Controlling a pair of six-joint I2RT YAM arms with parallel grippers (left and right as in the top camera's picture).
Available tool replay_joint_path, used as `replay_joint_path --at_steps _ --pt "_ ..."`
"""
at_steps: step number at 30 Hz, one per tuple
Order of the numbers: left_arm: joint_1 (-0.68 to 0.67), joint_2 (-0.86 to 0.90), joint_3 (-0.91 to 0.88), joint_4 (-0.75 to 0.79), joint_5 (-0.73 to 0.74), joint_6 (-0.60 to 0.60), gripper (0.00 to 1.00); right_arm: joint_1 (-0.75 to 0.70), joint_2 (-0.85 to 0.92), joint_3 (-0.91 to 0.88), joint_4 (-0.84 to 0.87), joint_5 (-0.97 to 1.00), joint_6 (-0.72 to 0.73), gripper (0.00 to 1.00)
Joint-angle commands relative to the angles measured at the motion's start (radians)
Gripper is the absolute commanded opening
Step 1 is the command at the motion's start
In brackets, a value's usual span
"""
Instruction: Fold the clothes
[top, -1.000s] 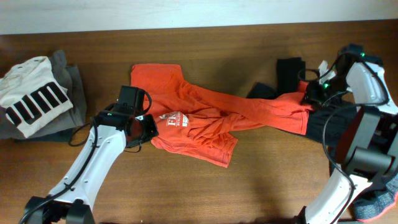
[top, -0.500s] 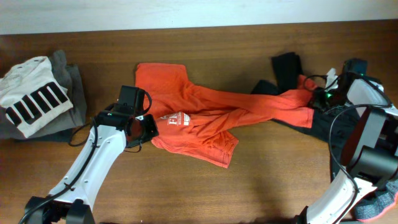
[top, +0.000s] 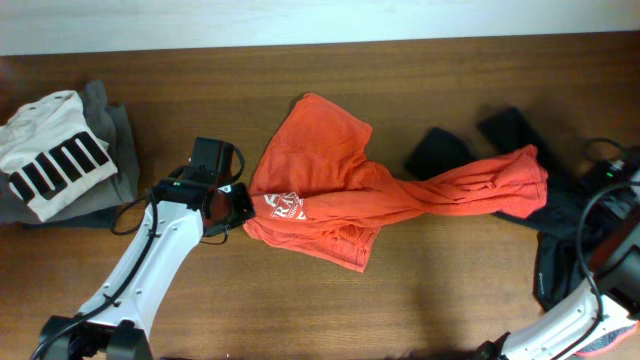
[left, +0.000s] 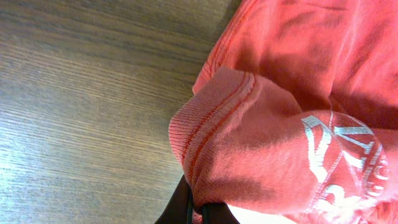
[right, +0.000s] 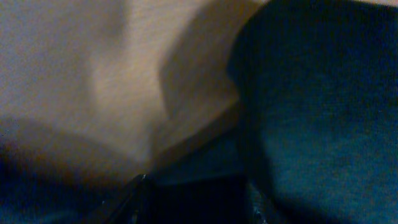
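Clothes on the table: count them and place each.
4: white top stacked on a gray garment far left, orange shirt centre, black garment right; the black may be several pieces.

Even, fairly bright light falls from above on the brown wooden table (top: 450, 300). The overhead view is sharp, with only thin soft shadows close under the crumpled orange cotton T-shirt (top: 330, 180). The left wrist view is bright and crisp on the shirt's ribbed hem, with a dark shadow under its near fold. The right wrist view is dim and heavily blurred. Its dark blue cloth (right: 323, 112) is out of focus.
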Motion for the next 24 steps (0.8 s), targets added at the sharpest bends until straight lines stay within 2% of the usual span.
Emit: replay_joint_path --at_steps 1,6,10,15,18,21,24 --pt "0.008 0.005 -0.002 0.010 -0.037 0.016 0.01 -0.042 0.040 -0.003 -0.005 0.002 0.062 0.55" --pt "0.008 0.005 -0.002 0.010 -0.070 0.017 0.00 -0.043 0.034 0.008 -0.028 -0.031 0.062 0.55" --pt "0.008 0.005 -0.002 0.014 -0.096 0.017 0.00 -0.023 -0.031 0.090 -0.099 -0.184 0.055 0.56" --pt "0.008 0.005 -0.002 0.029 -0.117 0.040 0.00 0.078 -0.190 0.212 -0.250 -0.278 -0.142 0.58" --pt "0.014 0.005 -0.002 0.030 -0.212 0.039 0.00 0.176 -0.256 0.224 -0.360 -0.283 -0.269 0.58" --pt "0.030 0.005 -0.002 0.042 -0.264 0.039 0.00 0.299 -0.270 0.223 -0.499 -0.279 -0.401 0.58" --pt "0.061 0.005 -0.002 0.063 -0.269 0.039 0.00 0.418 -0.259 0.184 -0.562 -0.226 -0.461 0.59"
